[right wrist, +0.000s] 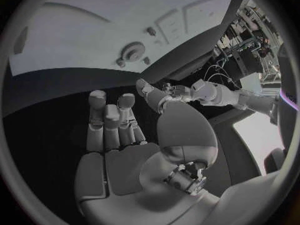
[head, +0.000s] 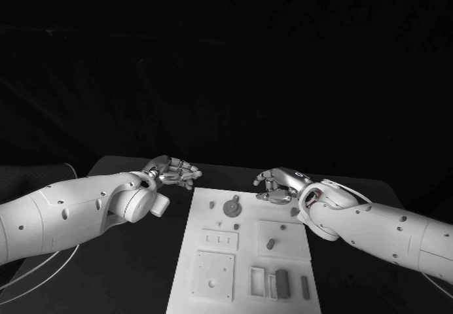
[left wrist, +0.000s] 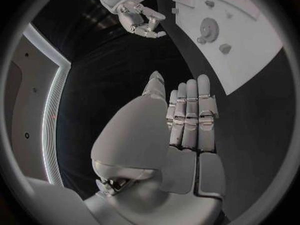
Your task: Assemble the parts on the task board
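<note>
Head view looks down from above onto the black table [head: 113, 275], task board [head: 247, 248] running away from the camera at centre, both arms entering from the sides. Left wrist view sits close behind the left hand [left wrist: 187, 120], facing across the table toward the board [left wrist: 250, 40] and the right hand [left wrist: 140, 20]. Right wrist view sits close behind the right hand [right wrist: 115, 130], facing the board [right wrist: 94, 40] and left hand [right wrist: 181, 92]. All three share the board's far end with its gear [head: 231, 208].
</note>
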You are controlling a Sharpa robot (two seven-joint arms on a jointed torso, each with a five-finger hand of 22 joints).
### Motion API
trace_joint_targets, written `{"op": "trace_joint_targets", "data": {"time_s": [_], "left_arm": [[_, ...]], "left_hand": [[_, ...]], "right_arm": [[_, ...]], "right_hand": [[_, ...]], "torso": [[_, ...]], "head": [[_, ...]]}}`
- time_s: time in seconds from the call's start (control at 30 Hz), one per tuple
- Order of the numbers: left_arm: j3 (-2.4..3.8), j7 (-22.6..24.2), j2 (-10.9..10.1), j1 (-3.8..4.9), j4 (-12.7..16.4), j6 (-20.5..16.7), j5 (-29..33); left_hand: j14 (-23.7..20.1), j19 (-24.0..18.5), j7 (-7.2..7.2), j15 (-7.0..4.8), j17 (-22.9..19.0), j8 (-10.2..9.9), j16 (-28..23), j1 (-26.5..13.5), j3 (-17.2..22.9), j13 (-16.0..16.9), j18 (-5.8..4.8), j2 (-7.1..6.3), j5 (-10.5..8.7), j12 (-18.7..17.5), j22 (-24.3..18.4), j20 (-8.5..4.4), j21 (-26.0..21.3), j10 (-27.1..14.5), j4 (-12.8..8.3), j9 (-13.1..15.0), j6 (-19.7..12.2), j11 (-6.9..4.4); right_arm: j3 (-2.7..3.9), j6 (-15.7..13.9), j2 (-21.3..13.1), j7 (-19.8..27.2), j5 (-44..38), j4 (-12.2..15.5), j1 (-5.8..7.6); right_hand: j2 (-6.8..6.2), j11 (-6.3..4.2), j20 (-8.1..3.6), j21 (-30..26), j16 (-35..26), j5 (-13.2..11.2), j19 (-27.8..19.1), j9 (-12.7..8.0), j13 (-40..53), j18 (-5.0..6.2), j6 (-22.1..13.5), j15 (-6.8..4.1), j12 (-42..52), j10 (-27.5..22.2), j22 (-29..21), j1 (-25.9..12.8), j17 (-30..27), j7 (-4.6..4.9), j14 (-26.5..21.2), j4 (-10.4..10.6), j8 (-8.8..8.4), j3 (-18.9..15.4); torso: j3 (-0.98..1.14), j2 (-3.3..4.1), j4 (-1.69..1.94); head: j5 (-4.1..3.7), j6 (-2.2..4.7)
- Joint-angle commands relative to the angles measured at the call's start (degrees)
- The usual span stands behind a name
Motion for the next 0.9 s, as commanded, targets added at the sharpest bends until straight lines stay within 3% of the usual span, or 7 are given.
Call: {"op": "trace_joint_targets", "data": {"time_s": [0.03,0.2,0.37,0.43,0.47,0.63,0.9], "left_arm": [[0.02,2.9,0.3,0.02,-0.7,3.0,-0.1],[0.02,3.5,0.3,-0.20,-1.7,3.7,-0.1],[0.01,3.5,0.2,-0.64,-1.8,4.1,-0.1],[0.00,3.5,0.2,-0.80,-1.9,4.1,-0.1],[0.00,3.5,0.3,-0.93,-1.9,4.2,-0.1],[0.00,3.4,0.4,-1.21,-2.0,4.4,-0.1],[0.00,3.5,0.7,-1.46,-2.2,4.5,-0.1]], "left_hand": [[0.8,0.8,0.08,-0.19,-0.1,-0.2,-0.2,0.1,0.0,-0.2,1.00,0.55,-0.03,-0.5,-0.1,0.07,-0.3,0.3,0.1,-0.1,-0.3,0.09],[1.7,1.6,-0.51,-0.48,0.0,-1.0,-0.1,0.5,0.1,-0.2,1.07,0.57,0.18,-0.7,0.0,-0.15,-0.2,0.9,0.1,-0.3,-1.5,-0.07],[1.7,1.7,-0.41,-0.51,0.0,-0.9,-0.2,0.4,0.0,-0.3,1.04,0.51,0.37,-0.8,0.0,-0.20,-0.2,1.1,0.1,-0.2,-1.3,-0.10],[1.7,1.7,-0.35,-0.52,0.1,-0.8,-0.2,0.4,0.0,-0.3,1.01,0.52,0.40,-0.9,0.0,-0.21,-0.2,1.2,0.1,-0.2,-1.1,-0.11],[1.8,1.7,-0.30,-0.52,0.1,-0.8,-0.2,0.4,0.0,-0.3,1.00,0.54,0.42,-0.9,0.0,-0.22,-0.3,1.2,0.1,-0.1,-0.9,-0.13],[1.8,1.8,-0.21,-0.54,0.1,-0.5,-0.3,0.5,0.1,-0.3,0.96,0.70,0.57,-1.1,0.0,-0.26,-0.4,1.5,0.1,0.0,-0.2,-0.21],[1.8,1.8,-0.32,-0.51,0.1,-0.4,-0.4,0.5,0.2,-0.3,0.91,0.75,0.61,-1.2,0.0,-0.26,-0.5,1.7,0.1,0.1,0.2,-0.25]], "right_arm": [[0.01,-0.2,-1.8,8.1,8.0,-0.2,0.02],[-0.03,-0.5,-4.5,11.3,10.3,-0.7,-0.20],[-0.05,0.0,-6.8,12.1,10.7,-0.4,-0.93],[-0.06,0.3,-7.4,12.2,10.7,-0.6,-1.13],[-0.07,0.6,-7.8,12.2,10.7,-0.8,-1.26],[-0.35,2.2,-9.0,12.5,10.2,-1.1,-1.90],[-0.82,2.6,-9.2,11.9,8.4,-3.8,-2.97]], "right_hand": [[-0.92,0.14,-0.43,-0.2,-0.3,0.2,-0.2,-0.1,-0.1,1.68,1.7,-0.21,-0.1,-0.1,0.5,0.5,-0.1,1.29,0.3,-0.4,-0.29,-0.1],[-1.30,0.20,-0.36,-0.3,-0.4,0.5,-0.4,-0.3,-0.2,1.68,1.6,-0.15,-0.2,-0.3,0.4,1.3,-0.1,1.34,0.2,-0.4,-0.39,-0.1],[-1.70,0.21,-0.29,-0.4,-0.5,0.5,-0.6,-0.3,-0.3,1.68,1.7,-0.13,-0.3,-0.4,0.5,1.6,-0.2,1.35,0.1,-0.4,-0.37,-0.2],[-1.89,0.22,-0.26,-0.4,-0.5,0.4,-0.6,-0.4,-0.3,1.68,1.7,-0.12,-0.3,-0.4,0.5,1.7,-0.2,1.36,0.0,-0.4,-0.38,-0.3],[-2.02,0.22,-0.23,-0.4,-0.5,0.4,-0.7,-0.4,-0.4,1.68,1.7,-0.11,-0.3,-0.4,0.5,1.7,-0.2,1.36,0.0,-0.4,-0.39,-0.4],[-2.52,0.25,-0.13,-0.5,-0.6,0.4,-0.8,-0.5,-0.4,1.68,1.7,-0.09,-0.4,-0.5,0.5,1.9,-0.2,1.39,-0.2,-0.4,-0.44,-0.7],[-3.43,0.60,0.14,-0.7,-0.7,0.2,-1.3,-1.0,-0.6,1.68,0.3,0.21,-0.6,-1.1,0.5,2.4,-0.2,1.77,-0.7,-0.3,-1.23,-1.2]], "torso": [[0.22,-0.37,-0.42],[0.33,-0.60,-0.80],[0.44,-0.95,-1.42],[0.75,-1.06,-1.65],[0.78,-1.07,-1.67],[1.35,-1.27,-2.03],[1.77,-1.51,-2.43]], "head": [[-0.25,0.11],[-0.50,0.03],[-0.08,-0.23],[0.01,-0.31],[0.02,-0.32],[-0.11,-0.50],[-0.07,-0.77]]}}
